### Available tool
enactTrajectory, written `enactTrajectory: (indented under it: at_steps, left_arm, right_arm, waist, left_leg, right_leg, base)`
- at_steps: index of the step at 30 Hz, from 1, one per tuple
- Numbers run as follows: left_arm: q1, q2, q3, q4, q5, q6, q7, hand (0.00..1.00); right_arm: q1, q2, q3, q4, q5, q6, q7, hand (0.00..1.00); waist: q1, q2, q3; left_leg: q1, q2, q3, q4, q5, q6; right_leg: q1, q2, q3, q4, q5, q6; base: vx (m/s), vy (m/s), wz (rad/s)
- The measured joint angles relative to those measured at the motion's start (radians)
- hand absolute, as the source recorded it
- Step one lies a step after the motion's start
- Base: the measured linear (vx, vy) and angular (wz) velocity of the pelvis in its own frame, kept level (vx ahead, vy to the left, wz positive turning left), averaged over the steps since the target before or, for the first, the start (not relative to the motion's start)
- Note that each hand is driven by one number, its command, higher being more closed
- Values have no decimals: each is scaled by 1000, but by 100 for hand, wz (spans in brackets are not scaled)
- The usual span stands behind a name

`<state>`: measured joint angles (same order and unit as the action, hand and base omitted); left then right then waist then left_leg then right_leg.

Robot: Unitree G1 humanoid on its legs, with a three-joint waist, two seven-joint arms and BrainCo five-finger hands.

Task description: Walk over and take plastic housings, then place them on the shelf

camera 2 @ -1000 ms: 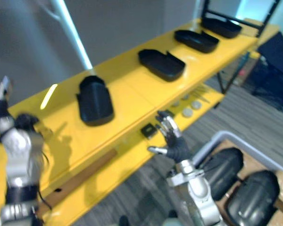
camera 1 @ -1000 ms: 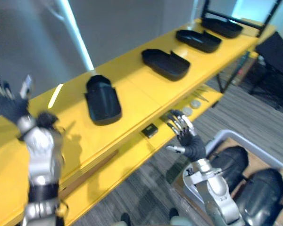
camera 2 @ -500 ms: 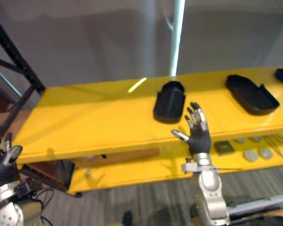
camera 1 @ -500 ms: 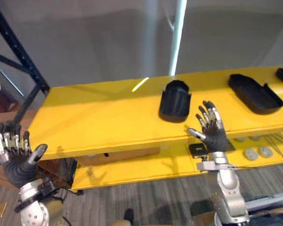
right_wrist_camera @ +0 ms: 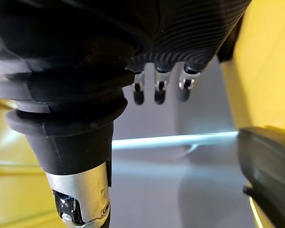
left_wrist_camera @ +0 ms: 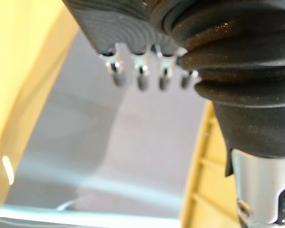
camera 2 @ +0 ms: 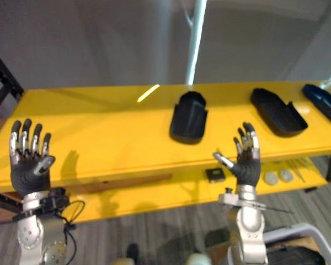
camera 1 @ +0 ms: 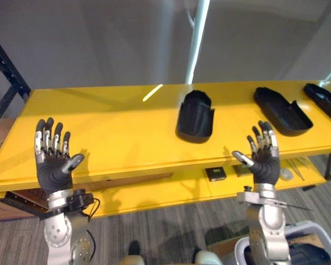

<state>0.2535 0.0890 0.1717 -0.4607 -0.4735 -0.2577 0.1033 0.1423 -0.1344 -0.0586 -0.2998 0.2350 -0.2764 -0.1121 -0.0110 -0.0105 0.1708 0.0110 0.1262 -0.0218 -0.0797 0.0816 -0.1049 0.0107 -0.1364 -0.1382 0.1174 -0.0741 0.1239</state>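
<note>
I am looking down on the long yellow shelf (camera 1: 121, 130). Its top board runs across in front of me, and a lower board (camera 1: 165, 193) shows under its front edge.

Three black plastic housings lie on the top board. The nearest housing (camera 1: 195, 116) sits about the middle, a second housing (camera 1: 281, 110) is to its right, and a third housing (camera 1: 324, 102) is at the right end. Each is well apart from the next.

My left hand (camera 1: 54, 165) is raised palm away from me over the left part of the board. Its fingers are straight and spread with the thumb out, and there is nothing in it. My right hand (camera 1: 263, 157) is up the same way at the shelf's front edge, wide open and empty.

The nearest housing lies between the two hands and closer to the right one. It is beyond that hand's fingertips and to their left, clear of them. The second housing lies just beyond the same fingertips and a little to the right, also untouched.

In the right wrist view I see straight fingers (right_wrist_camera: 159, 90) with a housing's dark edge beside them.

On the lower board by the right hand sit a small black square block (camera 1: 214, 174) and two round discs (camera 2: 271, 178).
</note>
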Motion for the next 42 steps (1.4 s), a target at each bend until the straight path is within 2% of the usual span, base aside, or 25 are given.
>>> enactTrajectory:
  at_steps: [1,4,6,10,12,15,19,21,25,28,30,31,35,38,41,42]
  left_arm:
    - [17,-9,1,-1,-2,0,-3,0]
    - [8,-21,-24,-5,-31,-4,-17,0]
    - [-12,-21,-59,-9,-37,-19,-28,0]
    - [-51,-18,-79,-9,-62,-22,-44,0]
    - [-55,-18,-94,-8,-63,-19,-45,0]
    - [-53,-17,-134,-7,-56,17,-37,0]
    - [-51,-17,-164,47,15,79,-10,0]
    - [-33,-17,-171,77,20,95,0,0]
    - [-8,-18,-175,90,21,97,4,0]
    - [-9,-19,-187,92,21,93,4,0]
    - [-11,-20,-197,94,21,86,4,0]
    - [-11,-20,-201,101,21,85,7,0]
    - [-17,-21,-235,111,22,83,21,0]
    - [-29,-23,-242,114,21,79,38,0]
    - [-65,-33,-243,128,20,71,56,0]
    - [-80,-40,-243,128,20,59,66,0]
  right_arm:
    - [-3,-10,-6,0,1,3,0,0]
    - [-3,-14,-25,-9,5,3,1,0]
    - [-12,-19,-27,-18,7,2,12,0]
    - [-64,-18,71,-92,57,-7,120,0]
    - [-118,-17,147,-83,82,-6,158,0]
    - [-238,-12,300,-33,106,26,188,0]
    - [-343,6,386,61,104,89,170,0]
    - [-388,14,417,110,105,113,148,0]
    - [-482,44,454,234,127,168,81,0]
    - [-540,107,496,385,133,224,-21,0]
    - [-559,143,511,486,123,256,-93,0]
    - [-566,169,521,564,91,269,-152,0]
    - [-608,211,516,700,85,283,-245,0]
    - [-651,220,491,710,64,289,-290,0]
    - [-708,221,432,722,40,300,-363,0]
    - [-729,221,408,721,23,294,-386,0]
  waist:
    - [4,30,-2]
    - [-7,60,-18]
    - [-6,61,-19]
    - [-8,23,4]
    - [-4,16,8]
    - [4,18,8]
    - [30,18,7]
    - [39,18,7]
    - [61,17,6]
    - [66,25,-11]
    - [79,32,-16]
    - [88,39,-20]
    - [93,58,-16]
    - [93,78,2]
    - [93,108,41]
    - [93,116,71]
  left_leg:
    - [0,26,10,0,8,-25]
    - [-35,56,49,0,19,-43]
    - [-49,60,83,0,21,-45]
    - [-41,45,93,0,16,-52]
    - [-28,32,95,0,15,-51]
    - [0,15,90,-1,7,-39]
    - [-3,10,80,-6,11,-32]
    - [-10,4,64,-6,17,-31]
    - [-14,1,49,-6,24,-29]
    - [-29,-1,28,-7,28,-31]
    - [-35,-1,23,-6,30,-32]
    - [-39,-1,19,-6,31,-32]
    - [-65,-2,-1,-6,44,-33]
    - [-96,-1,-3,-6,57,-31]
    - [-119,-5,-12,-6,74,-27]
    - [-120,-5,-13,-6,76,-25]
  right_leg:
    - [11,24,-5,-28,22,-10]
    - [7,57,-28,-59,42,-23]
    - [-8,63,-27,-59,42,-24]
    - [-6,51,-24,-59,41,-23]
    - [7,39,-24,-59,40,-21]
    - [42,20,-35,-59,31,-8]
    - [50,15,-53,-64,31,-6]
    - [58,13,-68,-73,34,-4]
    - [64,11,-87,-77,37,-5]
    - [63,11,-105,-81,39,-7]
    - [62,13,-108,-83,39,-8]
    - [62,14,-110,-85,40,-9]
    - [45,14,-131,-83,43,-12]
    - [15,15,-133,-77,51,-12]
    - [-13,10,-133,-61,53,-12]
    - [-17,9,-133,-53,50,-16]
  base:
    - [141,-177,-12]
    - [121,-118,9]
    - [85,-64,4]
    - [40,7,-5]
    - [-3,52,3]
    - [-34,40,9]
    - [-77,12,10]
    - [-23,0,23]
    - [6,-3,11]
    - [15,-15,18]
    - [20,-16,12]
    - [7,-13,6]
    - [-32,-15,14]
    - [-72,-2,3]
    - [-98,10,5]
    - [-111,7,2]
